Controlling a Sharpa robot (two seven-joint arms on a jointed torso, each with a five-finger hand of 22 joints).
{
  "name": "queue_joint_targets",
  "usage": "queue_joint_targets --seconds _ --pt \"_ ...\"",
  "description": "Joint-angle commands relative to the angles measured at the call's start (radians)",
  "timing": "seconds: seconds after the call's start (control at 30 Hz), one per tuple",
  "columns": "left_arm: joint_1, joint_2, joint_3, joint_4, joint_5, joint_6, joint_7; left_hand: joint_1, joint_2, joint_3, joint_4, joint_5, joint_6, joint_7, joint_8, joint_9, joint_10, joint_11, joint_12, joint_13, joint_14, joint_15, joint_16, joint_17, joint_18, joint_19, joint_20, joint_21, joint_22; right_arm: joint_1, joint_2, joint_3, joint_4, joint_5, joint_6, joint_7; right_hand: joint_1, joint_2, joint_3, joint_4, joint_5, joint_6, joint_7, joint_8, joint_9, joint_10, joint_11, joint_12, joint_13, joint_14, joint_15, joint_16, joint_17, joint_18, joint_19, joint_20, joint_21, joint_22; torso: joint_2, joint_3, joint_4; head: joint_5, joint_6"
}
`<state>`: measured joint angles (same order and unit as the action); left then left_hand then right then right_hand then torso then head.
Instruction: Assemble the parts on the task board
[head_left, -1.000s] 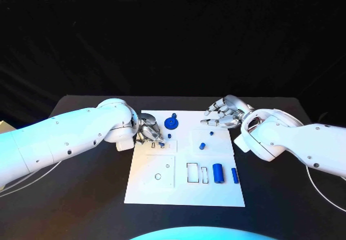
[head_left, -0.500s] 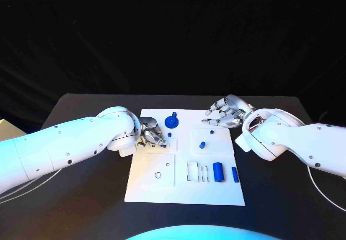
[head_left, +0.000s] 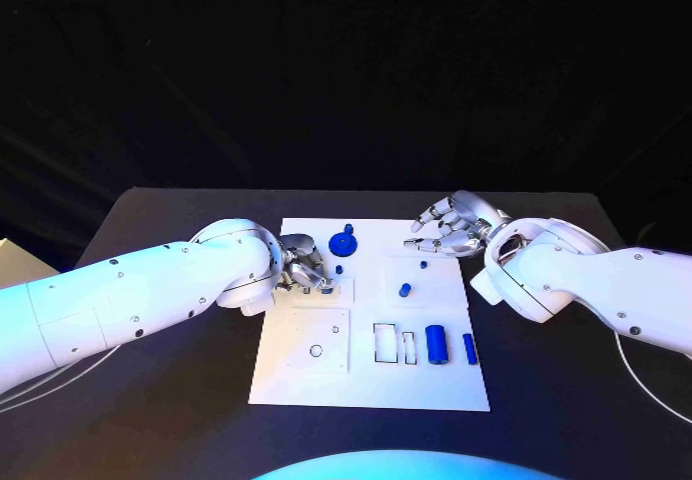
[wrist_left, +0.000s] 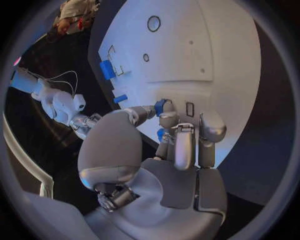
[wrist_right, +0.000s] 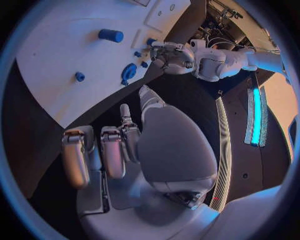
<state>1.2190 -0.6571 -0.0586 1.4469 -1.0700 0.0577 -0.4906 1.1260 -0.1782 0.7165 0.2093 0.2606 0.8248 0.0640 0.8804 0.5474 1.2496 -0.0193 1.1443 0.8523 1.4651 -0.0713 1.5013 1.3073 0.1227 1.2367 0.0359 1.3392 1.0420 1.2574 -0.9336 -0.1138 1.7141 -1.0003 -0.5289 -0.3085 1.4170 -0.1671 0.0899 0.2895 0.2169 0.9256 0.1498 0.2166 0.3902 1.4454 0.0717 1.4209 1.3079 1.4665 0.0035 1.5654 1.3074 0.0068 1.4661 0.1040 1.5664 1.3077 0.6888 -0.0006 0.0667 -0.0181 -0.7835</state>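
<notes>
Progress: we judged assembly early | left hand pinched a small blue plastic part over the white task board, centre-left | right hand spread, empty, upper right | blue cylinders lay loose.

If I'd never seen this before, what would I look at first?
Probably the two big white arms reaching over a black table, each ending in a silver hand: the left hand sits on the left edge of the white task board, pinching a small blue part. The right hand hovers at the board's far right corner, holding nothing. Next, the little blue pieces dotted on the board, like the round blue gear near its far edge.
</notes>
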Motion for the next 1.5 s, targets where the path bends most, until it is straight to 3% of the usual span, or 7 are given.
queue_joint_targets --seconds 0.03,0.37,1.2,1.5 --pt "-0.003 -0.002 -0.001 0.003 -0.020 -0.014 0.001 -0.011 0.001 0.221 -0.215 0.010 0.013 -0.009 0.007 -0.003 0.010 -0.001 0.008 0.003 0.066 -0.006 0.006 0.104 -0.012 0.007 0.000 0.005 0.003 -0.001 -0.001 0.000 0.000 -0.004 0.013 0.004 -0.009 -0.002 -0.003 0.003 -0.004 -0.003 -0.002 0.005 0.001 -0.001 -0.005 -0.007 0.132 0.101 -0.009 -0.001 0.249 -0.007 0.105 -0.005 0.004 0.263 0.001 0.0003 0.0006 -0.002 0.000" --pt "-0.004 -0.009 0.000 0.005 -0.019 -0.007 -0.002 -0.028 -0.001 0.236 -0.226 0.034 0.018 -0.011 0.013 -0.009 0.018 -0.003 0.013 0.010 0.068 -0.008 0.010 0.111 -0.014 0.012 -0.002 0.010 0.010 -0.002 0.000 0.000 -0.001 -0.004 0.013 0.004 -0.011 -0.002 -0.004 0.002 -0.004 -0.004 -0.002 0.006 0.001 0.000 -0.006 -0.006 0.133 0.101 -0.009 -0.001 0.249 -0.007 0.105 -0.005 0.004 0.263 0.000 -0.0003 0.0010 -0.002 -0.004" --pt "-0.004 -0.008 0.000 0.000 -0.020 0.019 -0.006 -0.032 -0.002 0.239 -0.229 0.040 0.019 -0.012 0.015 -0.011 0.020 -0.004 0.015 0.013 0.068 -0.009 0.010 0.113 -0.014 0.014 -0.002 0.012 0.014 -0.004 0.001 0.000 -0.003 -0.004 0.015 0.004 -0.013 -0.001 -0.004 0.002 -0.003 -0.005 -0.002 0.007 0.001 0.000 -0.006 -0.006 0.132 0.101 -0.010 -0.001 0.249 -0.007 0.105 -0.005 0.004 0.263 -0.001 0.0007 -0.0002 0.001 -0.009" --pt "-0.004 -0.001 -0.001 -0.003 -0.024 0.042 -0.007 -0.044 -0.007 0.243 -0.241 0.060 0.024 -0.014 0.019 -0.016 0.030 -0.006 0.024 0.026 0.071 -0.010 0.014 0.122 -0.015 0.016 -0.004 0.016 0.019 -0.004 0.002 0.000 -0.004 -0.004 0.015 0.004 -0.013 -0.001 -0.004 0.002 -0.003 -0.005 -0.002 0.007 0.001 0.000 -0.006 -0.006 0.132 0.101 -0.010 -0.001 0.249 -0.007 0.105 -0.005 0.004 0.263 0.000 0.0012 -0.0004 0.002 -0.010"
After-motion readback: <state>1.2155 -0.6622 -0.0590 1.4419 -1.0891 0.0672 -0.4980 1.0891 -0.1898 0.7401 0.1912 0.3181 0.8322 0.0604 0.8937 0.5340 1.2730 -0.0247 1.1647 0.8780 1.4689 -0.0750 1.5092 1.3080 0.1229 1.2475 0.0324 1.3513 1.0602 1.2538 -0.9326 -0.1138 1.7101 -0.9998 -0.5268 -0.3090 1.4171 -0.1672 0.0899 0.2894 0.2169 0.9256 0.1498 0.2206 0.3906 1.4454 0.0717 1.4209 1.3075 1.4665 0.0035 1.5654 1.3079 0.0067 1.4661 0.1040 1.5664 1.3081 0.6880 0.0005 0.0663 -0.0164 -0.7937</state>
